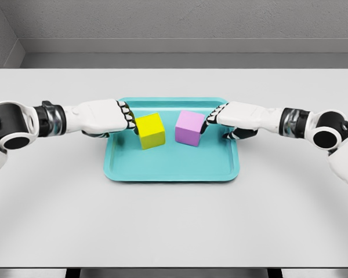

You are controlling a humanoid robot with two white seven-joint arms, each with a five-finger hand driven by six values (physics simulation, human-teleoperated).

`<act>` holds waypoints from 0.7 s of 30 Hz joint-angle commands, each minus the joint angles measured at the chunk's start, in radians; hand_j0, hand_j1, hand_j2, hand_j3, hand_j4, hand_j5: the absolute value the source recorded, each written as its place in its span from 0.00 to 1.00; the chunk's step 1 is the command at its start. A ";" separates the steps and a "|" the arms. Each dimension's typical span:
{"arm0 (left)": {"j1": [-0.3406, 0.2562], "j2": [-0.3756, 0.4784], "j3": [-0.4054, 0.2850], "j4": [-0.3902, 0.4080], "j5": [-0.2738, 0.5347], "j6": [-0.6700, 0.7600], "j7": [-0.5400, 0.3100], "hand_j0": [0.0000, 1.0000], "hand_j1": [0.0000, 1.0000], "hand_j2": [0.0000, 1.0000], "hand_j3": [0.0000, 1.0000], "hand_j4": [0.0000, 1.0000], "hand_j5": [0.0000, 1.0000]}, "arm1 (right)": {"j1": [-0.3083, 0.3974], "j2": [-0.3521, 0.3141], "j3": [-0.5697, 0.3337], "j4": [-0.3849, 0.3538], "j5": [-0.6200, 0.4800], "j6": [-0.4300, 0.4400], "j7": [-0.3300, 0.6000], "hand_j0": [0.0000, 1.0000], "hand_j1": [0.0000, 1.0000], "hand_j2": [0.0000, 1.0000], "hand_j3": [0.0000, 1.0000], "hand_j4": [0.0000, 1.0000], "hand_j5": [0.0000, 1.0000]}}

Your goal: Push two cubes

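Observation:
A yellow cube and a purple cube stand side by side on a teal tray, a small gap between them. My left hand reaches in from the left, its curled fingertips against the yellow cube's left face. From the right comes my right hand, whose fingertips touch the purple cube's right face. Neither hand wraps around a cube; the fingers are bent and held together, pressing flat against the sides.
The tray lies in the middle of a light grey table. A grey wall runs behind the table's far edge.

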 commanded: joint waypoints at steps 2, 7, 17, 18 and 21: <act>-0.008 -0.018 -0.005 -0.001 -0.011 -0.010 -0.005 0.80 0.80 0.80 0.80 0.80 0.80 | -0.005 0.003 0.000 0.011 -0.005 0.003 0.000 0.69 0.69 0.69 0.69 0.69 0.69; -0.009 -0.029 -0.005 -0.001 -0.014 -0.010 -0.012 0.80 0.80 0.80 0.80 0.80 0.80 | -0.015 0.005 0.001 0.039 -0.004 0.003 0.002 0.69 0.69 0.69 0.69 0.69 0.69; -0.009 -0.036 -0.005 0.001 -0.016 -0.010 -0.017 0.80 0.80 0.80 0.80 0.80 0.80 | -0.044 0.005 -0.005 0.100 0.013 0.003 0.006 0.69 0.69 0.69 0.69 0.69 0.69; -0.009 -0.036 -0.005 -0.001 -0.016 -0.010 -0.017 0.80 0.80 0.80 0.80 0.80 0.80 | -0.046 0.005 -0.005 0.100 0.013 0.003 0.005 0.69 0.69 0.69 0.69 0.69 0.69; -0.008 -0.036 -0.005 0.001 -0.016 -0.010 -0.017 0.81 0.81 0.81 0.81 0.81 0.81 | -0.049 0.026 -0.003 0.106 0.024 0.003 0.006 0.69 0.69 0.69 0.69 0.69 0.69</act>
